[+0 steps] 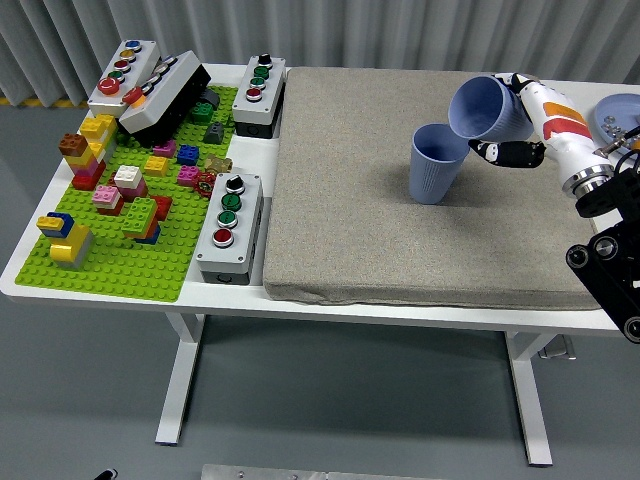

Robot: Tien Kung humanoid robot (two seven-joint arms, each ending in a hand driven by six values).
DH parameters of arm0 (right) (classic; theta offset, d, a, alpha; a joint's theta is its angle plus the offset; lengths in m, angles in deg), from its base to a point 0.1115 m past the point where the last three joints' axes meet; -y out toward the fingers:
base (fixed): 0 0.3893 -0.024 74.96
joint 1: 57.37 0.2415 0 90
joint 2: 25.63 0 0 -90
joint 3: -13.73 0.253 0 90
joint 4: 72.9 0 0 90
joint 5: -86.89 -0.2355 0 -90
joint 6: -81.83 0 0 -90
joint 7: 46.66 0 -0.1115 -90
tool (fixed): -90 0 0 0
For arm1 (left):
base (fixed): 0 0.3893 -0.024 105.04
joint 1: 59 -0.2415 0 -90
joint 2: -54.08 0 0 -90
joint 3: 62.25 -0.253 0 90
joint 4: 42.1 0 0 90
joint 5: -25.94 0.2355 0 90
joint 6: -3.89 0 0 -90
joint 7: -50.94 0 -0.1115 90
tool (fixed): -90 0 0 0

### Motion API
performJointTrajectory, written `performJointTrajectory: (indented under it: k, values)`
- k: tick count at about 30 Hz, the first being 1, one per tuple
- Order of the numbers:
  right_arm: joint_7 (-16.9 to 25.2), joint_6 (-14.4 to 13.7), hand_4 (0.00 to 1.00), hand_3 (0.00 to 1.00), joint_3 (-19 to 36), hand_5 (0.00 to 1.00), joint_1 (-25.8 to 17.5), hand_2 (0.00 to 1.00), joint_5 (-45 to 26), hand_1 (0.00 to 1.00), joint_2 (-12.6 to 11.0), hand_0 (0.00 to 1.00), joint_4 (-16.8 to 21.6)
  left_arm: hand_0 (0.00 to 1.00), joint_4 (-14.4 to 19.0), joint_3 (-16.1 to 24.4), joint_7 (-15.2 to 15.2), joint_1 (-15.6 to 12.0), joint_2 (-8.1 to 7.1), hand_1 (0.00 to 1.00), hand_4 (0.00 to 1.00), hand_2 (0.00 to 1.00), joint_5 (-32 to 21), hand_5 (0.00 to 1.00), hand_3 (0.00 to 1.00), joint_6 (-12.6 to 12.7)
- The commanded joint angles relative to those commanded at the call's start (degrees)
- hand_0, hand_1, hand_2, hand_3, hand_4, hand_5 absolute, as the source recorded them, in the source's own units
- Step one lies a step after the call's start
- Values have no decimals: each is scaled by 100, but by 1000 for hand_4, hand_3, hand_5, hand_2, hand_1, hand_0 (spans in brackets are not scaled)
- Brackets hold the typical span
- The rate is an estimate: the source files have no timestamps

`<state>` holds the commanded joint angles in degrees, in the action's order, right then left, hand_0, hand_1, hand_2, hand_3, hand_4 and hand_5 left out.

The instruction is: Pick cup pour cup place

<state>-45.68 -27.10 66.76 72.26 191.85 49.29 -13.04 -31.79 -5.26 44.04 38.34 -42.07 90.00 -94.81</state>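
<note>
One blue cup (436,164) stands upright on the grey mat (400,200), right of centre. A second blue cup (484,108) is held above it, tipped over to the left with its mouth facing left and somewhat up, over the standing cup's rim. My right hand (515,118), white with black fingers, is shut on the tilted cup from its right side. No contents can be made out in either cup. The left arm does not appear.
A green baseplate (120,260) with several coloured bricks fills the table's left. Four grey button boxes (229,227) (259,94) (124,73) stand around it. A blue plate (618,120) with small items sits at the far right edge.
</note>
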Motion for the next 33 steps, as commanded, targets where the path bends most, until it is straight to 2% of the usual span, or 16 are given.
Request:
performJointTrajectory:
  k: [13,33]
  values:
    - [5,-199,673,538,-344,180,127,483,120,612,-95,709,-103,806,0,23,-1,0,-7,752,516,812,12,998,721,4]
    - [4,-250,682,531,-735,194,386,481,77,615,-265,716,-278,806,0,45,1,49,-26,753,514,813,20,998,723,10]
